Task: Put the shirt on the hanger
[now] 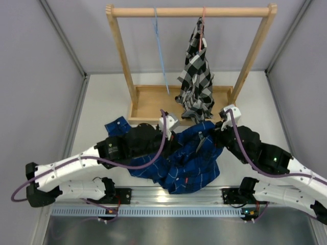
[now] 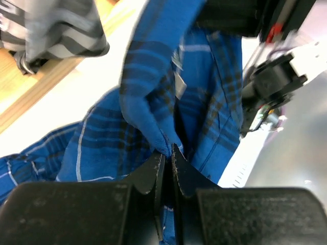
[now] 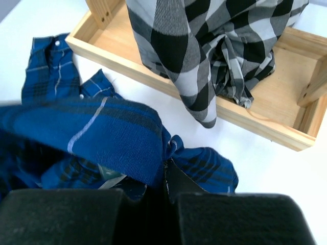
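Observation:
The dark blue plaid shirt [image 1: 179, 163] is bunched between my two arms at the near middle of the table, partly lifted. My left gripper [image 2: 167, 152] is shut on a fold of the shirt [image 2: 148, 107]. My right gripper [image 3: 164, 164] is shut on another fold of the shirt [image 3: 112, 132]; cloth drapes over its left finger. In the top view the left gripper [image 1: 171, 133] and right gripper [image 1: 214, 131] hold the shirt's upper edge. The light blue hanger [image 1: 160, 51] hangs from the wooden rail, left of centre, bare.
A wooden rack [image 1: 190, 11] with a tray base [image 1: 153, 99] stands at the back. A black-and-white checked shirt [image 1: 196, 81] hangs on a pinkish-red hanger [image 1: 202, 23] and reaches into the tray; it also shows in the right wrist view [image 3: 204, 46]. Grey walls stand on both sides.

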Action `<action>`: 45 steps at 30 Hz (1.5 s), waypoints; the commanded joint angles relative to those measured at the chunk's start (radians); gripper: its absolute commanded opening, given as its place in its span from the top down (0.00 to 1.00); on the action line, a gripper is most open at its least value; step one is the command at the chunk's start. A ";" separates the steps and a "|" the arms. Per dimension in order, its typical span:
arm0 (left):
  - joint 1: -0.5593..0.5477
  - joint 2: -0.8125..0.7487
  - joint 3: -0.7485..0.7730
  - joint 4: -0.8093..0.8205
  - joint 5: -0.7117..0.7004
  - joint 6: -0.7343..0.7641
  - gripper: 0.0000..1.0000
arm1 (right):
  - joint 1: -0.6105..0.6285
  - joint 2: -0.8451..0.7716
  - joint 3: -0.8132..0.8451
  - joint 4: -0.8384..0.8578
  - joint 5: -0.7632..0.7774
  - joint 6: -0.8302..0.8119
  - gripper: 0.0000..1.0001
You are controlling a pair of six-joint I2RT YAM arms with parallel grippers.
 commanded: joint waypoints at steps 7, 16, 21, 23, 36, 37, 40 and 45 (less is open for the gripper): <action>-0.148 0.105 0.016 0.020 -0.407 -0.037 0.70 | -0.024 -0.038 0.027 -0.014 0.038 0.009 1.00; -0.137 0.013 -0.080 0.042 -0.496 -0.088 0.48 | -0.084 0.020 0.031 -0.037 0.039 0.034 1.00; -0.105 -0.039 -0.178 0.118 -0.329 -0.091 0.47 | -0.084 0.034 0.033 -0.037 0.009 0.030 1.00; -0.090 -0.053 -0.236 0.149 -0.321 -0.097 0.47 | -0.084 0.039 0.033 -0.036 -0.011 0.032 1.00; 0.070 -0.147 -0.399 0.361 0.136 -0.072 0.53 | -0.086 0.022 0.030 0.006 -0.102 -0.014 1.00; 0.070 -0.147 -0.393 0.349 0.128 -0.072 0.56 | -0.087 0.016 0.030 0.006 -0.097 -0.020 1.00; 0.070 -0.151 -0.363 0.258 0.072 -0.071 0.74 | -0.104 0.008 0.034 0.003 -0.082 -0.031 1.00; 0.070 -0.128 -0.289 0.053 -0.108 -0.063 0.85 | -0.167 0.027 0.033 -0.009 -0.034 -0.052 1.00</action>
